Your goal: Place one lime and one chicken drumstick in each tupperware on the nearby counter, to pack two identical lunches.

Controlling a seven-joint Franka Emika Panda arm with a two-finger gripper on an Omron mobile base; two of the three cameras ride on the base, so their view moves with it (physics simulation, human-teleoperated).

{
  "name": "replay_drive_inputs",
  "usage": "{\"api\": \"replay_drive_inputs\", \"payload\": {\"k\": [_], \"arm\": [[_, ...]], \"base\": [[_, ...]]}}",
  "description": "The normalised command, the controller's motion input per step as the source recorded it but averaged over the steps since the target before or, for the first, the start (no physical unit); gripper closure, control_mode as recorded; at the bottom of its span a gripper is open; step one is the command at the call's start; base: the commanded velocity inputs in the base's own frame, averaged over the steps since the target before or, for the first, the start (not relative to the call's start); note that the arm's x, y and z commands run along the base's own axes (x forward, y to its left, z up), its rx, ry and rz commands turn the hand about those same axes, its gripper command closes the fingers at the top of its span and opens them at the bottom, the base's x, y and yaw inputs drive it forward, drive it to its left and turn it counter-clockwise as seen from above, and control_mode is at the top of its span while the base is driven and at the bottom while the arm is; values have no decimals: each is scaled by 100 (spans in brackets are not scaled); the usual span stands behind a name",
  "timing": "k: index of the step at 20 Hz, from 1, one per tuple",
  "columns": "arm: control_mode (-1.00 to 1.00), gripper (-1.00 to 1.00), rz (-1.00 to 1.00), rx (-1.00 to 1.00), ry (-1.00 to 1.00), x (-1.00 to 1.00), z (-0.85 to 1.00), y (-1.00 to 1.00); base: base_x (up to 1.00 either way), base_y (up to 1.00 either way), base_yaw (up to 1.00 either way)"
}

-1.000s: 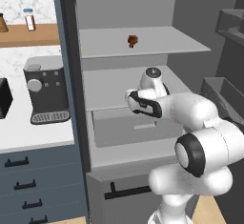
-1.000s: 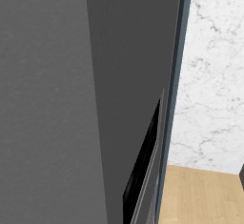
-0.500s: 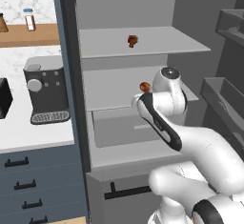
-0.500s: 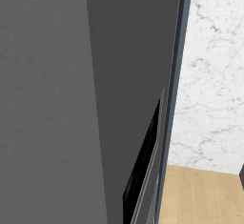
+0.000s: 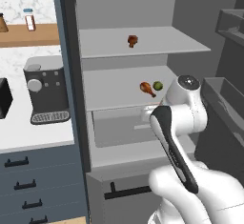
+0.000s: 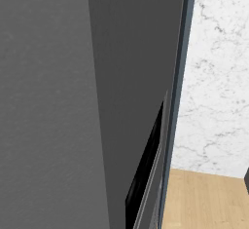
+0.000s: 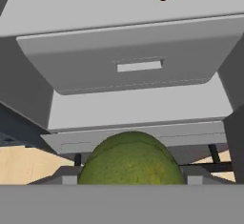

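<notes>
**A lime in the grip, more food waiting in the fridge**

The end effector (image 7: 131, 182) is holding a lime (image 7: 131, 158). In the hand view the green ball sits low in the picture, at 6 o'clock, right at the fingers, in front of the grey fridge drawer (image 7: 138, 66).

A lime is small, round and firm. It is light, but its skin is smooth, so I think it could roll or slip if the squeeze is weak. Holding it across its fat middle looks like the safe way.

On the middle fridge shelf (image 5: 119, 87) lie a chicken drumstick (image 5: 147, 88) and a second lime (image 5: 157, 86), just beside each other. Another drumstick (image 5: 132, 40) sits on the top shelf, at 12 o'clock from them. A drumstick is plump at one end and thin at the bone, so the thick end is the better place to grab.

The white tabletop (image 5: 28, 135) with the coffee machine (image 5: 45, 94) is at 9 o'clock from the fridge. I see no tupperware there.
</notes>
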Motion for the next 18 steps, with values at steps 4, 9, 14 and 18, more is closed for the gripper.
{"api": "replay_drive_inputs", "payload": {"k": [4, 9, 14, 18], "arm": [[-100, 100, 0, 0, 0, -100, -4, 0], [100, 100, 0, 0, 0, 0, 0, 0], [100, 100, 0, 0, 0, 0, 0, 0], [100, 100, 0, 0, 0, 0, 0, 0]], "base": [[0, 0, 0], [-100, 24, 6], [-57, 92, 26], [2, 100, 25]]}}
